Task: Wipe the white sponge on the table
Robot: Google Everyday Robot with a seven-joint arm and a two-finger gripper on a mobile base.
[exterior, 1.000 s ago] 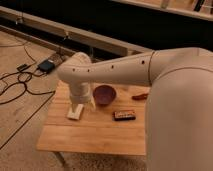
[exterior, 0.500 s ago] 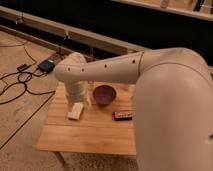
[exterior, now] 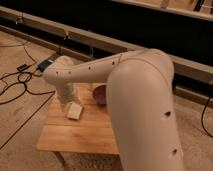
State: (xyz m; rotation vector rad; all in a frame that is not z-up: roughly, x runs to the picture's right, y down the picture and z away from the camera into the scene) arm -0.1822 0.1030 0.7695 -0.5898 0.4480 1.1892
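The white sponge lies flat on the left half of the light-wood slatted table. My gripper hangs from the white wrist straight down at the sponge's upper left edge, open. Whether it touches the sponge I cannot tell. The sponge rests on the wood and is not lifted. My thick white arm crosses the view and hides the right part of the table.
A dark purple bowl stands on the table just right of the sponge, half hidden by my arm. Black cables and a small dark device lie on the floor to the left. A long rail runs behind the table.
My arm has swung further across the view and now covers the table's right side, hiding the dark bar. The gripper stays by the sponge, which has not moved.
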